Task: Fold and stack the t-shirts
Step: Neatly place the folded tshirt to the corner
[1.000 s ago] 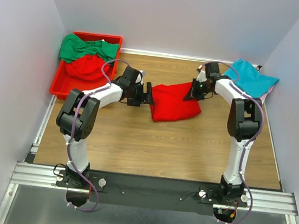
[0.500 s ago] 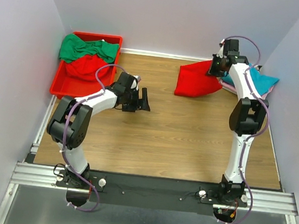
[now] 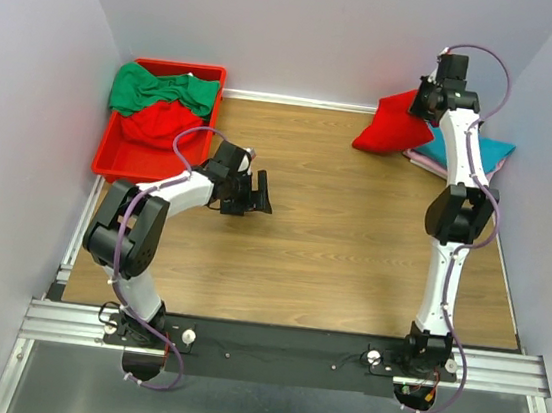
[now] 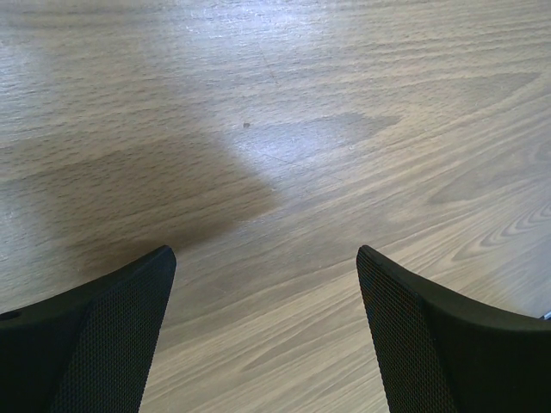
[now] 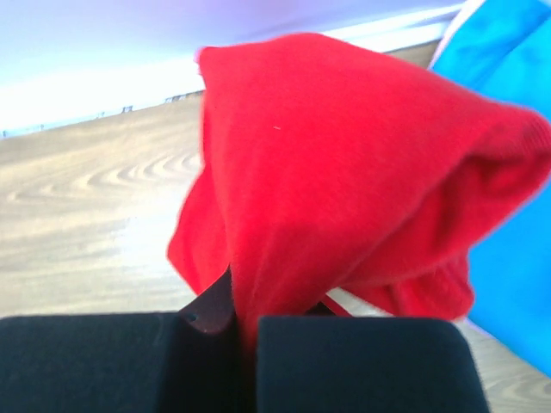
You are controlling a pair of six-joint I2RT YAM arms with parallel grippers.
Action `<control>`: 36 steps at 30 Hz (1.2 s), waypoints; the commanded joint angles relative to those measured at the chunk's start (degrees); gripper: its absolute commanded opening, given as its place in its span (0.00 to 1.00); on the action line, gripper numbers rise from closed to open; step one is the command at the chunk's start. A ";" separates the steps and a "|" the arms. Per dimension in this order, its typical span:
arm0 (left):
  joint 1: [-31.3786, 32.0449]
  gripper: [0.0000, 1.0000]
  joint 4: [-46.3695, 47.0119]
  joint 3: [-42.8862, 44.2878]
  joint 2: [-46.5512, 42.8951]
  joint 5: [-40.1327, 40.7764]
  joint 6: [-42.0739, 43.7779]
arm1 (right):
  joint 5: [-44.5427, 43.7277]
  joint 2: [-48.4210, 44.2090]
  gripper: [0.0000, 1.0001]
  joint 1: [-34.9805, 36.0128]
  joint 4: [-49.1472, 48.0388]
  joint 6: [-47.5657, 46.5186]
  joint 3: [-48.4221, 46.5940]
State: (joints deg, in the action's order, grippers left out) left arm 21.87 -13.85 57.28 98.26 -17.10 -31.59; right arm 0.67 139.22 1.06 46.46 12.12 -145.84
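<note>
My right gripper point(image 3: 428, 101) is shut on the folded bright red t-shirt point(image 3: 392, 125), holding it up at the back right, partly over the teal t-shirt point(image 3: 487, 152). In the right wrist view the red t-shirt point(image 5: 344, 172) hangs from my gripper point(image 5: 245, 331), with the teal t-shirt point(image 5: 508, 129) to its right. A pink t-shirt edge point(image 3: 424, 162) shows under the teal one. My left gripper point(image 3: 261, 192) is open and empty over bare wood left of the middle; the left wrist view shows my open gripper point(image 4: 267, 344) over wood.
A red plastic bin point(image 3: 111, 142) at the back left holds a green t-shirt point(image 3: 159, 89) and another red t-shirt point(image 3: 155, 123). Walls close in at the left, back and right. The wooden table point(image 3: 332, 244) ends at a metal rail at the front.
My right gripper has carried the red t-shirt from the table's middle up to the back right, over the teal t-shirt. My left gripper let go of it and drew back slightly left.
</note>
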 commanded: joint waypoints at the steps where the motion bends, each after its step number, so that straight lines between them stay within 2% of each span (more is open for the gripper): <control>1: 0.10 0.93 -0.22 -0.94 -2.72 1.63 -0.66 | -1.46 -0.26 0.01 -2.98 -3.74 2.11 -2.17; 12: 0.10 0.93 -1.01 -0.94 -2.37 2.16 -0.75 | 6.18 -2.02 0.01 -9.49 -9.28 7.04 -4.01; 36: 0.10 0.93 -1.10 -1.03 -2.28 1.99 -0.93 | 10.23 -7.12 0.01 -18.11 -9.28 7.48 3.37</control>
State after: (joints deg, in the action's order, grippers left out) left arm 21.87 -14.68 56.75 97.17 -16.05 -32.56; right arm 9.89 135.09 -16.32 39.48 20.01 -143.59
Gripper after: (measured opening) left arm 0.935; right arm 0.071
